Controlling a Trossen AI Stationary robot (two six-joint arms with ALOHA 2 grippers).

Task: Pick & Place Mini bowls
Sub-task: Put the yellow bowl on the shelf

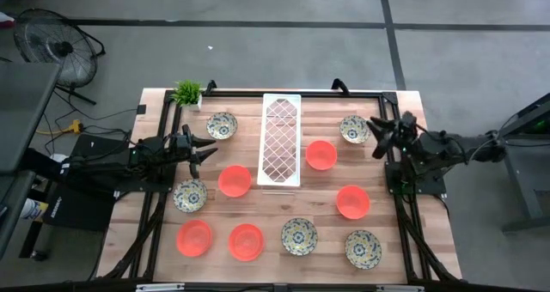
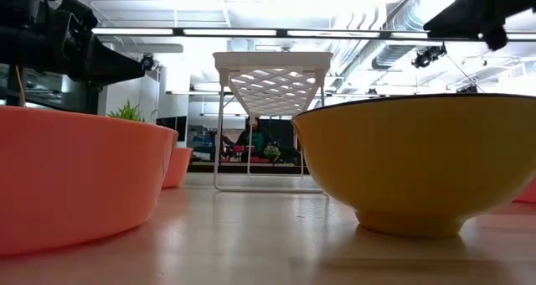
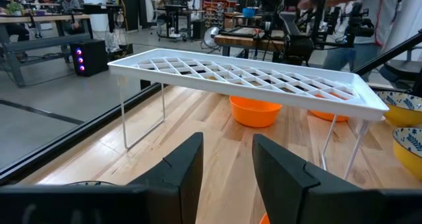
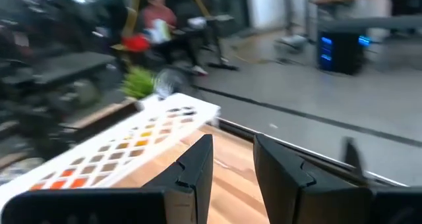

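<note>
Wooden slatted worktop (image 1: 284, 208) carries orange and floral ceramic mini bowls (image 1: 235, 180) scattered around both end effectors; left end effector (image 1: 206, 148) and right end effector (image 1: 375, 137) fingers apart, empty, flanking white lattice rack (image 1: 281, 140)

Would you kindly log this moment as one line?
left gripper: open, empty | right gripper: open, empty | mini bowls: all on table

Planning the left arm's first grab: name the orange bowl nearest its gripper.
The orange bowl just left of the white rack, closest to the left gripper; the other four sit farther off.
</note>
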